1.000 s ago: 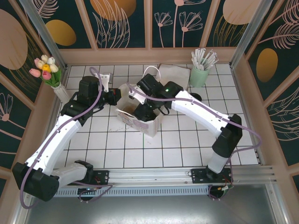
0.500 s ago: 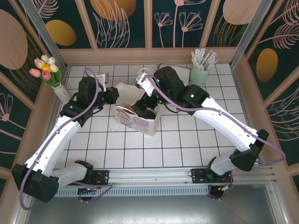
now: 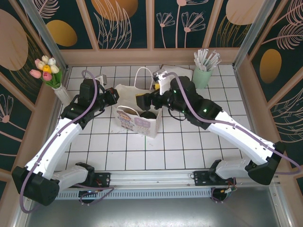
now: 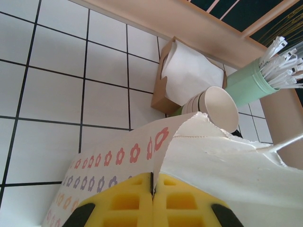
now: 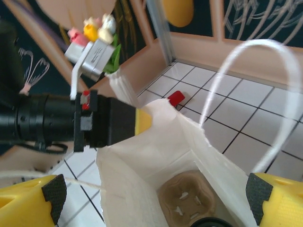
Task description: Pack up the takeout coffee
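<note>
Right wrist: coffee (image 5: 208, 221) beneath right gripper (image 5: 155, 190)

No words, brands or numbers can be read anywhere. The white paper bag (image 3: 147, 126) bears a printed picture (image 3: 126, 116) on its near face and rows of small flowers (image 4: 118, 156), without legible lettering.

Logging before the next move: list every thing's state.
Bag, upright, mouth open.
Coffee, inside bag.
Left fingers, shut on bag rim.
Right fingers, open above bag.
Cups, nested, empty.
Straw pot, upright, full.
</note>
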